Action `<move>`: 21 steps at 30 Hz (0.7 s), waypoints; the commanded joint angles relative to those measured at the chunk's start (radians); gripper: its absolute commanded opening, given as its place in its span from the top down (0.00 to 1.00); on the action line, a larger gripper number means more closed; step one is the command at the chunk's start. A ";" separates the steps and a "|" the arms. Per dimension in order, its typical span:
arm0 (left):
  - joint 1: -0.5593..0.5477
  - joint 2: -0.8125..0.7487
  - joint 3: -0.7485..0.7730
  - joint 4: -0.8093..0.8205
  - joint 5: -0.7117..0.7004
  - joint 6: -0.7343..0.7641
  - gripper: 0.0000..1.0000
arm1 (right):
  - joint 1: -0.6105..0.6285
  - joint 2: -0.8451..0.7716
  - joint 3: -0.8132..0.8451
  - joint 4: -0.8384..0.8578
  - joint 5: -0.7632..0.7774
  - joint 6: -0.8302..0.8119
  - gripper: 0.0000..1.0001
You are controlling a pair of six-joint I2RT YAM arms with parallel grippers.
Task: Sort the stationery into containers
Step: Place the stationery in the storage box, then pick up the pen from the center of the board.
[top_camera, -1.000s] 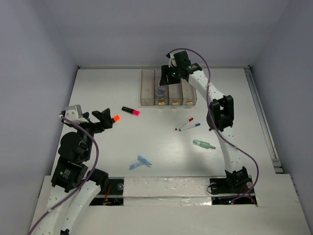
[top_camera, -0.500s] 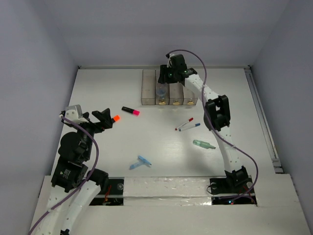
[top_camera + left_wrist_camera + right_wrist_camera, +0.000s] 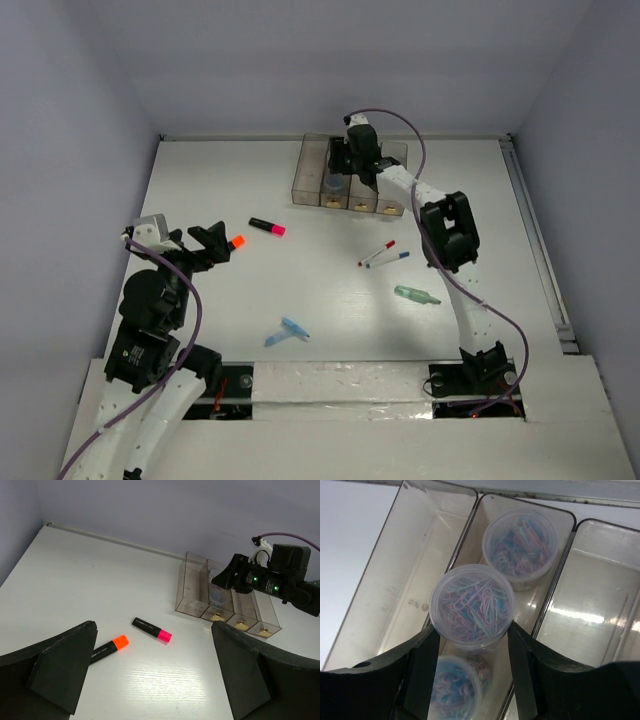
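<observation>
The right pincer (image 3: 472,632) is opening, about two-thirds wide, at a round clear jar (image 3: 471,604) of coloured paper clips, with one finger (image 3: 422,670) at each side. The jar is in the second bin from the left in the row of four joined bins (image 3: 395,585), which is set at the middle of the counter's (image 3: 200,180) far edge. That bin's long axis runs from the near edge toward the far edge. A second jar (image 3: 520,547) is seen farther along the same bin, and what looks like a third jar (image 3: 457,687) is partly hidden beneath the first one. The coming move is judged to be a plain descent, since the first jar lies right below the pincer. The right arm is far nearer to the bins.

The left pincer (image 3: 155,675) is spread wide and holds nothing, near the counter's left edge. The orange-capped marker (image 3: 107,647) lies just ahead of it, and the pink-capped marker (image 3: 151,630) a little beyond, both slanting across the counter. Two thin pens (image 3: 383,255), a green piece (image 3: 416,295) and light-blue pieces (image 3: 288,331) are left loose toward the near edge.

No brand, label or writing can be read on any item
</observation>
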 commanded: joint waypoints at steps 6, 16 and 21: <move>0.004 0.004 -0.003 0.043 -0.002 0.005 0.01 | 0.035 -0.228 -0.165 0.172 0.037 -0.137 0.12; 0.004 -0.019 0.003 0.045 0.001 0.000 0.01 | 0.064 -0.523 -0.381 0.041 -0.158 -0.088 0.90; 0.004 0.006 0.028 0.048 0.030 -0.009 0.01 | 0.216 -0.597 -0.516 0.002 -0.251 -0.152 0.87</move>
